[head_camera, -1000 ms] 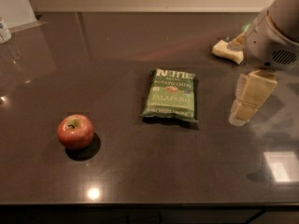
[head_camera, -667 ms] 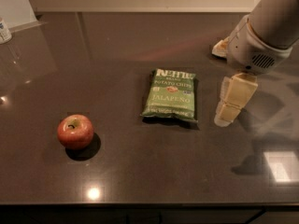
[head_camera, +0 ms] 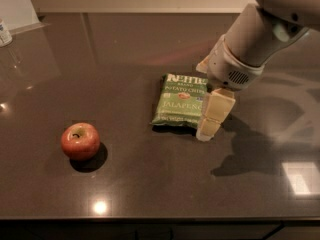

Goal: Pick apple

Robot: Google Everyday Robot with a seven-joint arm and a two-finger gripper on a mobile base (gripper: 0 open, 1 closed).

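Note:
The apple (head_camera: 80, 141) is small, round and red with a yellowish patch by its stem. It sits on the dark countertop (head_camera: 150, 184) at the front left. My gripper (head_camera: 206, 101) hangs over the right edge of the green chip bag (head_camera: 180, 100), far to the right of the apple. Its cream fingers (head_camera: 216, 113) stand apart and it is open and empty. The near finger points down at the counter just right of the bag. The far one is mostly hidden behind the wrist.
The green chip bag lies flat in the middle of the counter. A small white bottle (head_camera: 5, 33) stands at the far left edge. The counter's front edge runs along the bottom of the view.
My arm and gripper have moved left and toward the front, from the right side of the counter to the chip bag's right edge. The apple and bag have not moved.

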